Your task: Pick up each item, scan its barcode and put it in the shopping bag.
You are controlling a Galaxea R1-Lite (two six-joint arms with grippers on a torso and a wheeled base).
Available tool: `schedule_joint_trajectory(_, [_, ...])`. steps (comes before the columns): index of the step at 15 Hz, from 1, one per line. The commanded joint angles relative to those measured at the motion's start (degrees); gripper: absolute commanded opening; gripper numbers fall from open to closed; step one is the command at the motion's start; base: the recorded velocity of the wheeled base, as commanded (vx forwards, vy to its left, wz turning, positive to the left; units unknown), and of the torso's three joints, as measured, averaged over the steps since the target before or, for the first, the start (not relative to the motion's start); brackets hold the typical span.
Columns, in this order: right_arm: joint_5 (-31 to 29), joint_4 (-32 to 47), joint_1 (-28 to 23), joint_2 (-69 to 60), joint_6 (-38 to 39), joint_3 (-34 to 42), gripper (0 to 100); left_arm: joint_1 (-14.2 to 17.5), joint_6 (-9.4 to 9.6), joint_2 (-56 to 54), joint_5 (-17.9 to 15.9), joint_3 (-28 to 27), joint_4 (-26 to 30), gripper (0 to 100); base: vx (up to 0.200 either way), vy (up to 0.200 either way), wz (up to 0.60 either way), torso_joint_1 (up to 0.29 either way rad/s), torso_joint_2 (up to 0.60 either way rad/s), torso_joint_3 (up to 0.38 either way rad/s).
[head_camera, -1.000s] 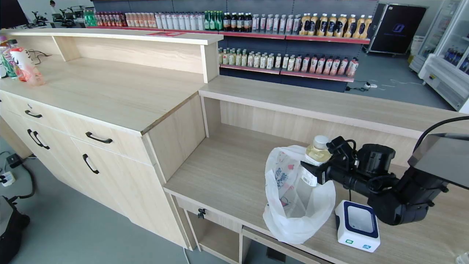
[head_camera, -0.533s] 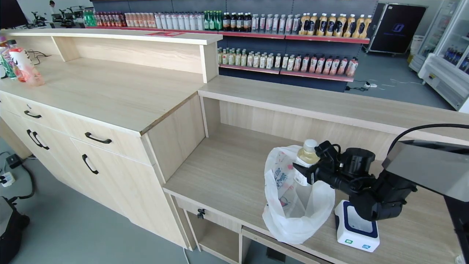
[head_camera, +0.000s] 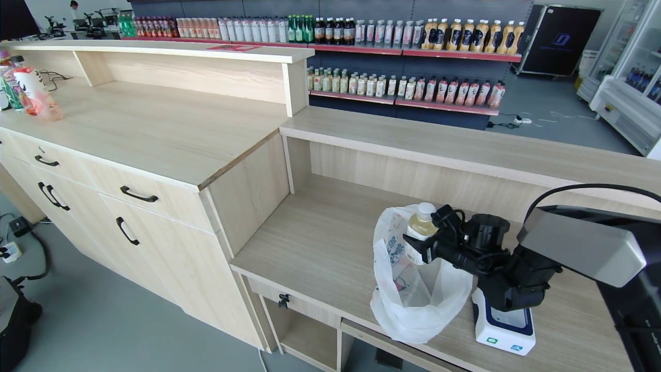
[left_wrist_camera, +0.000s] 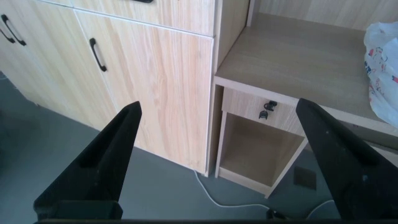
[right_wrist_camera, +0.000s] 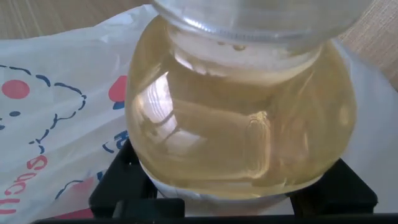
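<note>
On the counter (head_camera: 320, 243) a bag (head_camera: 408, 305) is stood open, with a scanner (head_camera: 503, 330) set just beside it. A bottle (head_camera: 419, 227) is held upright at the bag's mouth, clamped by the right gripper (head_camera: 426, 243). The left gripper (left_wrist_camera: 217, 106) is spread wide, with nothing held.

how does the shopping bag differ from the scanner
The shopping bag is soft, crumpled plastic with red and blue print; the scanner is a rigid box with a dark-framed window. The bag stands open, the bottle in the right claw at its mouth; the scanner is partly behind that arm. Both are white, on the counter.
</note>
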Motion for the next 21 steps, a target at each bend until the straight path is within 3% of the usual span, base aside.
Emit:
schedule_joint_trajectory(1, [0.01, 0.01, 0.17, 2.13, 0.1, -1.98, 0, 0.0, 0.0, -0.02, 0.0, 0.0, -0.01, 100, 0.0, 0.0, 0.0, 0.0, 0.0, 0.0])
schedule_joint_trajectory(11, [0.01, -0.95, -0.18, 3.71, -0.25, 0.04, 0, 0.0, 0.0, -0.02, 0.0, 0.0, -0.01, 100, 0.0, 0.0, 0.0, 0.0, 0.0, 0.0])
schedule_joint_trajectory(12, [0.01, -0.95, -0.18, 2.57, 0.1, 0.48, 100, 0.0, 0.0, -0.02, 0.0, 0.0, -0.01, 100, 0.0, 0.0, 0.0, 0.0, 0.0, 0.0])
schedule_joint_trajectory(16, [0.01, -0.43, -0.18, -5.69, 0.8, 4.88, 100, 0.0, 0.0, -0.02, 0.0, 0.0, -0.01, 100, 0.0, 0.0, 0.0, 0.0, 0.0, 0.0])
schedule_joint_trajectory(21, [-0.69, 2.91, -3.87, -27.49, 0.63, 21.49, 100, 0.0, 0.0, -0.02, 0.0, 0.0, -0.01, 100, 0.0, 0.0, 0.0, 0.0, 0.0, 0.0])
